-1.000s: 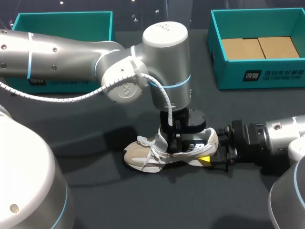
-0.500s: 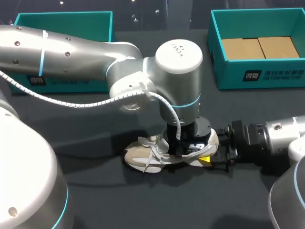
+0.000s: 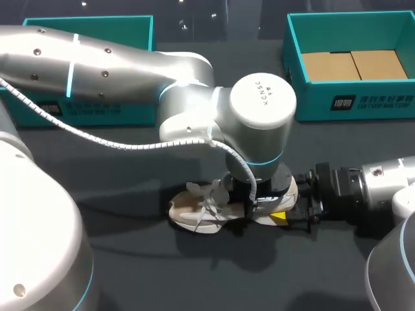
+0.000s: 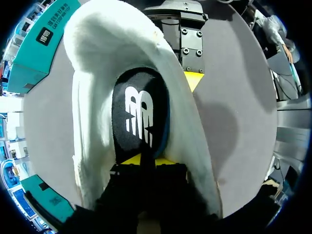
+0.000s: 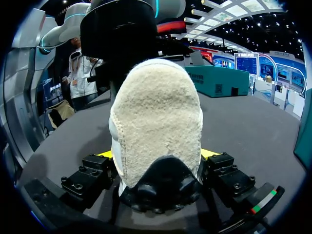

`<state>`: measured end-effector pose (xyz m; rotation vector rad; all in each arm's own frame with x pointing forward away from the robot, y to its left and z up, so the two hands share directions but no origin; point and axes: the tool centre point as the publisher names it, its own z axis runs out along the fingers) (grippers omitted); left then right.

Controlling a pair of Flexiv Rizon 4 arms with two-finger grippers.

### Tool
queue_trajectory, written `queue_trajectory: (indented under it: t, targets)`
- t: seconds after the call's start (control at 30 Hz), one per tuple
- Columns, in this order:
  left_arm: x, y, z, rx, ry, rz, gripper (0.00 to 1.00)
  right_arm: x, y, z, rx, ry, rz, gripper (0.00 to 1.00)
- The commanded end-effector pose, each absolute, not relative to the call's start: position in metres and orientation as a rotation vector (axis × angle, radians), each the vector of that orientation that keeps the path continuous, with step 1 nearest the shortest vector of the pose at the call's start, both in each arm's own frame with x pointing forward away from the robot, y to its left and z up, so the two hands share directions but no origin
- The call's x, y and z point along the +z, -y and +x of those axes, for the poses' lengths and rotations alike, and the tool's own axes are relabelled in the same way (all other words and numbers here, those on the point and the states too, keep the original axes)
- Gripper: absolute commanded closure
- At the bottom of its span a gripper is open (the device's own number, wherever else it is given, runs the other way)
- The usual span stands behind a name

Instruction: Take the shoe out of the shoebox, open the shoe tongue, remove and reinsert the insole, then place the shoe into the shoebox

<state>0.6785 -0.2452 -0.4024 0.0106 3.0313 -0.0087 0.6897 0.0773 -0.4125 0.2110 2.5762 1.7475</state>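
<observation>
Head: shoe [image 3: 194, 210] is lying mid-table, outside left shoebox [image 3: 91, 107] and right shoebox [image 3: 295, 84], both sitting well apart from it at the back. My left arm [image 3: 130, 71] is crossing over it. My right gripper [image 3: 288, 206] is clamping the heel. Bare table [image 3: 130, 259] is showing off the toe and along the near side.
Left wrist: my left gripper [image 4: 141, 160] is sitting inside the shoe, tips closed together on the insole [image 4: 139, 112].
Right wrist: heel [image 5: 156, 122] is being pinched between both yellow tips.

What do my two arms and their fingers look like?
Both are glossy silver tubes with round joints. The left arm has thin light-blue rings and a white coiled cable. The right arm ends in black hardware. The fingertips are yellow.
</observation>
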Motion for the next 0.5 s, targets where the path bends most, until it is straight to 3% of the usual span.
queue_trajectory:
  t: [0.03,0.5]
  targets:
    - [-0.429,0.243,0.691,-0.041,-3.05,-0.01,1.0,-0.411,-0.078,0.689,1.741,-2.58,0.212,1.0]
    - [-0.391,0.229,0.682,-0.485,-3.18,-0.06,1.0,-0.411,-0.078,0.689,1.741,-2.58,0.212,1.0]
